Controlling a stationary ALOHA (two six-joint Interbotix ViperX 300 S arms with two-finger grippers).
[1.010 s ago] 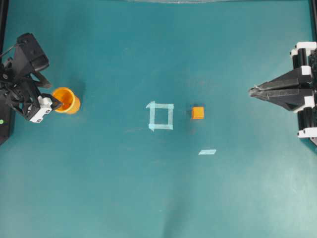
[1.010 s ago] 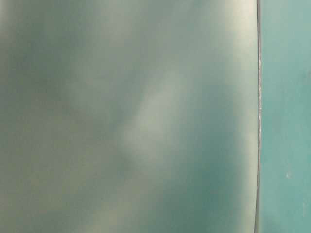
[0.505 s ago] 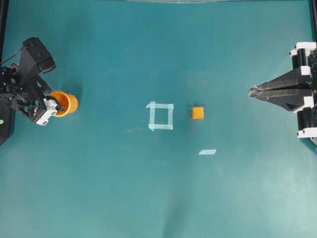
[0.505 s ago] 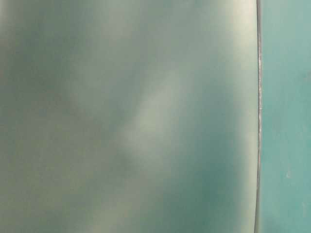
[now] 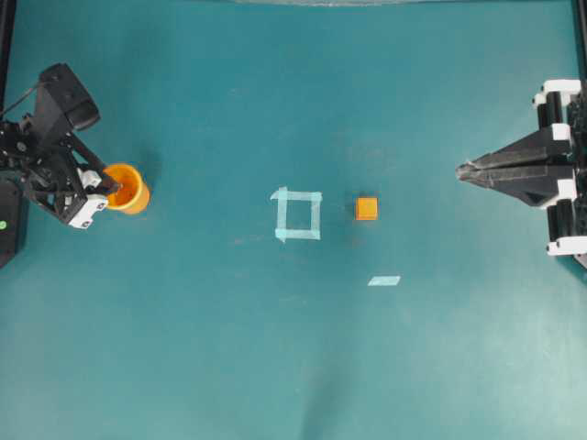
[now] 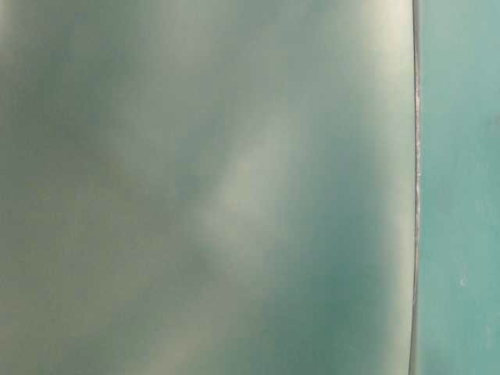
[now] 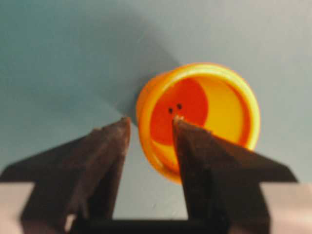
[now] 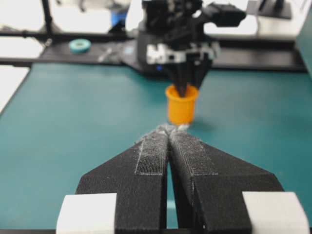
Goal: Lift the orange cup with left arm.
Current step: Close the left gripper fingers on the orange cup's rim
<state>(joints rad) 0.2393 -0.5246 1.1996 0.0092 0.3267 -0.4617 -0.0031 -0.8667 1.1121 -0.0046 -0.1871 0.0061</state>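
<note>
A: Since the earlier picture, the left gripper is narrowing on the cup; its fingers were spread wide then, and the cup is sitting slightly further right than half a second ago. The right arm is showing no change.

B: State of the left fingers now?

A: In the left wrist view they are straddling the cup's near wall, one finger outside the rim and one reaching inside the mouth. A gap is showing between them. Whether they are already pinching the wall, I cannot tell.

B: Position of the cup?

A: It is standing upright on the green surface at the far left of the overhead view, well apart from the tape square at centre. The right wrist view is showing the cup with its base looking down on the surface, directly below the left arm's head.

B: The right gripper?

A: Its fingers are pressing together into a point, holding nothing, at the right edge and aimed toward the centre.

B: Other items?

A: A small orange cube is lying just right of the tape square, and a tape strip is lying below it. The table-level view is giving only a green blur.
</note>
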